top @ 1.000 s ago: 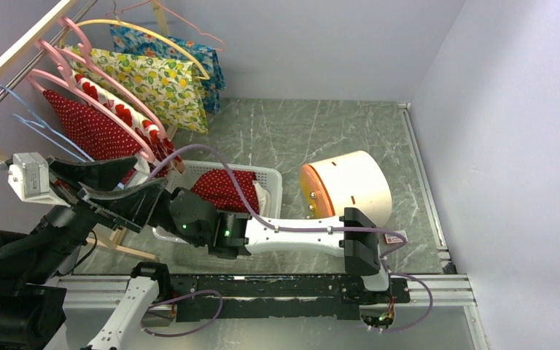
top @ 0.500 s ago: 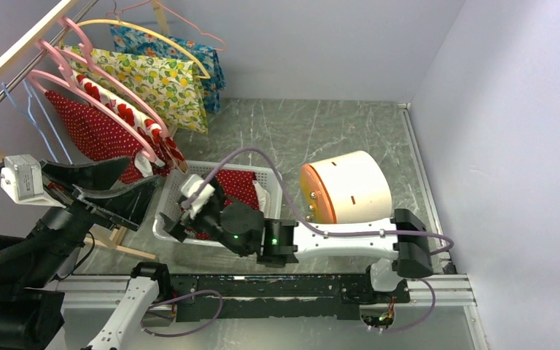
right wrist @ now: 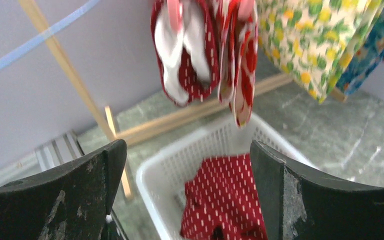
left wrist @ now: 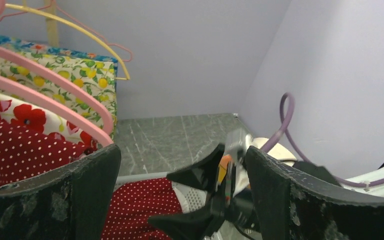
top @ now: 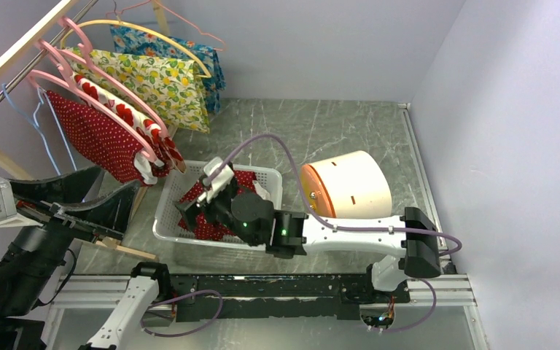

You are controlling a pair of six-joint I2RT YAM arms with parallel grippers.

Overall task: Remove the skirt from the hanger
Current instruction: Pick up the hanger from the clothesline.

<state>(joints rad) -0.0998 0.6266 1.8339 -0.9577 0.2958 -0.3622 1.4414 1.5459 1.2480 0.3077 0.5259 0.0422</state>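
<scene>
Since a second ago our right arm has swung away from the rack and across to the basket, its jaws going from nearly closed to wide, while our left arm has drawn back toward the near left corner. Nearest us, the left gripper (top: 113, 186) stands spread wide and holds nothing, just beside the rack's wooden leg (top: 120, 248). A little farther in, the right gripper (top: 193, 208) hangs over the white basket (top: 166, 205), jaws wide apart and empty. Under it we see the red white-dotted skirt (right wrist: 225, 195) lying crumpled inside the basket, off any hanger. Right of the basket a white drum (top: 350, 186) with an orange face lies on its side. Farther back on the left, a blue hanger (top: 40, 120) hangs bare on the rail (top: 14, 51), beside pink hangers (top: 87, 98) carrying another red dotted garment (top: 98, 135), then a lemon-print cloth (top: 157, 84) and, farthest, a blue floral cloth (top: 189, 55)
</scene>
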